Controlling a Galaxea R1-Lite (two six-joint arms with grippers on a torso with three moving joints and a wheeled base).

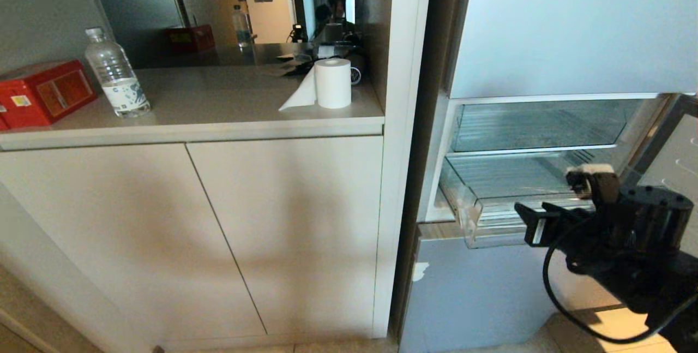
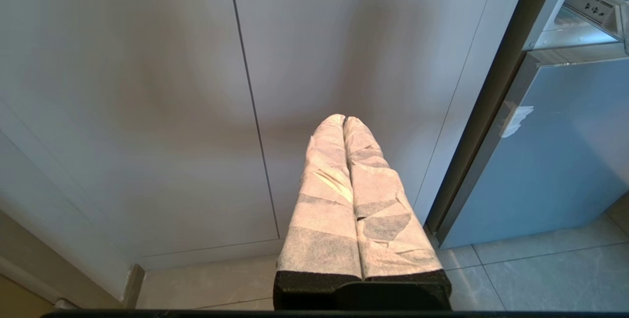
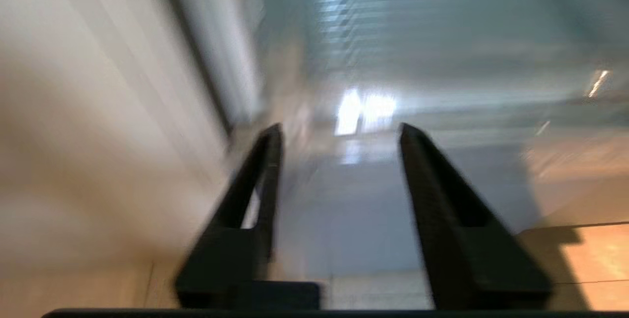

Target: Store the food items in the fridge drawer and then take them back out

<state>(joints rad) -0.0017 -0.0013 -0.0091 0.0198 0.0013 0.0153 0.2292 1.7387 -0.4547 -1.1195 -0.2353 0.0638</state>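
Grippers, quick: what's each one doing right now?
Left gripper: closed, empty, parked facing the cabinet doors.
Right gripper: open, empty, in front of the fridge drawer.

A pale tabletop (image 1: 218, 96) runs above two plain cream cabinet doors (image 1: 163, 233), with a mirror (image 1: 229, 9) behind it. A white upright panel (image 1: 401, 151) divides the cabinets from matte silver-blue door panels (image 1: 572, 25). Light tiles cover the floor (image 2: 540, 269), sunlit at one corner.
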